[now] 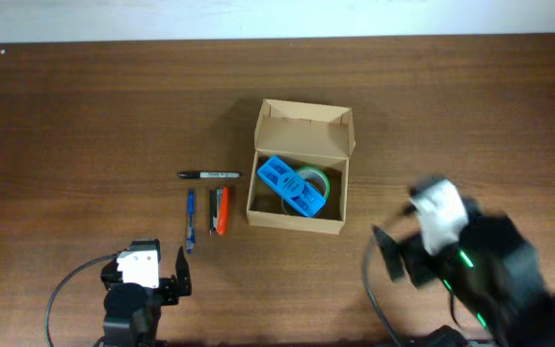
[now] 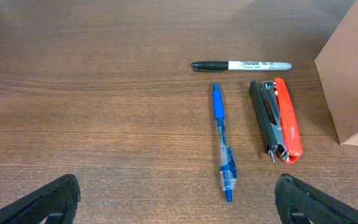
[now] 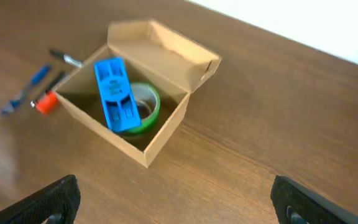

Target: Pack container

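The tan cardboard container (image 1: 333, 224) stands open mid-table, flap lid up at its far side; it also shows in the right wrist view (image 3: 166, 134). Inside lie a flat blue plastic case (image 1: 291, 185) and a green tape roll (image 1: 318, 179). Left of the container lie a black marker (image 1: 210, 174), a blue pen (image 1: 190, 219) and an orange-and-black stapler (image 1: 220, 210). My left gripper (image 1: 167, 273) is open and empty, just near of the blue pen (image 2: 222, 140). My right gripper (image 1: 400, 258) is open and empty, right of and nearer than the container, blurred.
The container's corner (image 2: 353, 81) fills the right edge of the left wrist view. A pale wall strip (image 1: 277, 19) runs along the table's far edge. Cables (image 1: 70, 289) trail from both arm bases at the near edge.
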### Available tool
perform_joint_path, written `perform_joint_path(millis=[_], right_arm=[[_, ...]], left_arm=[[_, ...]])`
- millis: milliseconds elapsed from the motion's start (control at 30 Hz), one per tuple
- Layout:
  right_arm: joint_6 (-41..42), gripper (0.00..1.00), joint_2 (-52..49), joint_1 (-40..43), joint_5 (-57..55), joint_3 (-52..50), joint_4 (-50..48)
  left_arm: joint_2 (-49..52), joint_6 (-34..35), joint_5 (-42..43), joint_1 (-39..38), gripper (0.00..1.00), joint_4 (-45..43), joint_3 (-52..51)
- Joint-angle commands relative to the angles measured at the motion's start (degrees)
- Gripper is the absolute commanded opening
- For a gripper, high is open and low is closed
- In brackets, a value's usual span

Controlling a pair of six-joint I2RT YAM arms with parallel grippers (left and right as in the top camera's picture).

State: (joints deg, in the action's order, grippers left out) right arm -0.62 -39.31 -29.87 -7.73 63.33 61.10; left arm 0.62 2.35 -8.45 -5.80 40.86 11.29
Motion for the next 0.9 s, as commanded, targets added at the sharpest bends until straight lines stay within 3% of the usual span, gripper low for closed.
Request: perform_joint_path(millis=[0, 233, 867], right_arm=[[4.92, 1.00, 9.33, 0.37, -1.84, -5.62, -0.44], [5.60, 0.99, 22.53, 0.37, -2.01, -10.95, -0.48], [5.60, 0.99, 23.10, 0.37, -1.97, -10.95, -0.46]], left_arm=[[-0.33, -1.14, -0.57, 0.35, 0.99, -0.11, -0.33], [-0.33, -1.14, -0.57, 0.35, 1.00, -0.13, -0.33], [-0.33, -1.14, -0.59, 0.35, 1.00, -0.11, -0.33]])
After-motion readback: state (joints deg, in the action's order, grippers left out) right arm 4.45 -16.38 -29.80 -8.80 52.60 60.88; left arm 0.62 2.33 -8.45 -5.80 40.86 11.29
